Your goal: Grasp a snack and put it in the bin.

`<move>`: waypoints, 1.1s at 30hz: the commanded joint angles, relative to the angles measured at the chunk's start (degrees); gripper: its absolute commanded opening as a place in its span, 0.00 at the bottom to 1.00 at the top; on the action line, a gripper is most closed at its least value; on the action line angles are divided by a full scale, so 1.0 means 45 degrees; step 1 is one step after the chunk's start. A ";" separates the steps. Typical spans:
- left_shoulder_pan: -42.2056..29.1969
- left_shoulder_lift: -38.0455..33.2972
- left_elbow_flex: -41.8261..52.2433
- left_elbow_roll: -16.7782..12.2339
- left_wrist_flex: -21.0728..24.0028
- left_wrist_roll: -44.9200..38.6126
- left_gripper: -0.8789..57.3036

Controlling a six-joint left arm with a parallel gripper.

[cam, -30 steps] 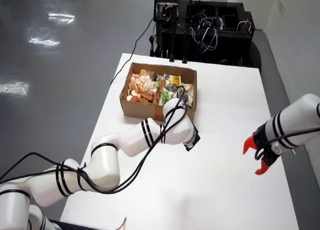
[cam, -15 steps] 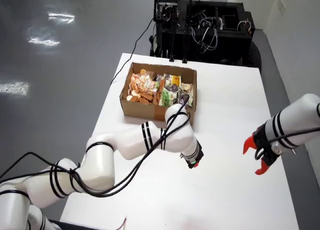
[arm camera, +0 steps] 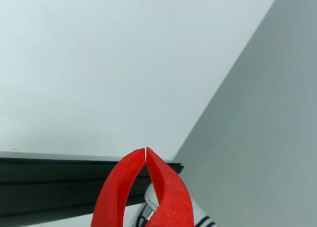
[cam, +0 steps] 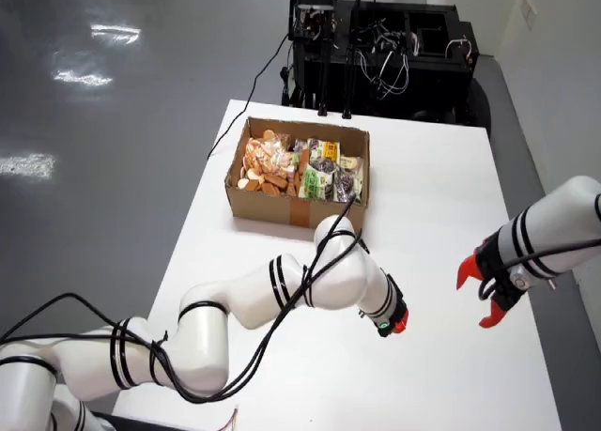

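As seen from the overhead view, the white table (cam: 441,196) fills most of the scene, with grey floor (cam: 113,121) around it and a black equipment rack (cam: 413,65) behind its far edge.

1. Working arm (cam: 235,300): I see it enter from the lower left of the overhead view and reach across the near half of the table, white with black bands and black cables along it.
2. Second arm (cam: 554,224): it hangs at the right edge, its red fingers (cam: 467,271) spread apart over the table.
3. Cardboard box (cam: 272,206): it sits on the far left part of the table, open at the top.
4. Snacks (cam: 268,163): orange packets fill the box's left side, green and dark packets its right. All lie inside the box, well apart from the working arm's tip.
5. Gripper (cam: 398,324): it sits high over bare table, right of the box. In the gripper-mounted view, the gripper (arm camera: 145,150) has its red fingertips meeting, fully closed, with nothing between them.
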 commanded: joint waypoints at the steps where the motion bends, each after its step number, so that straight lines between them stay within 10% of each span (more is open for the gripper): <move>1: -0.0255 0.0468 -0.0979 -0.0023 -0.0017 0.0128 0.01; 33: 0.2002 0.0770 -0.2123 0.0017 -0.0059 0.1306 0.01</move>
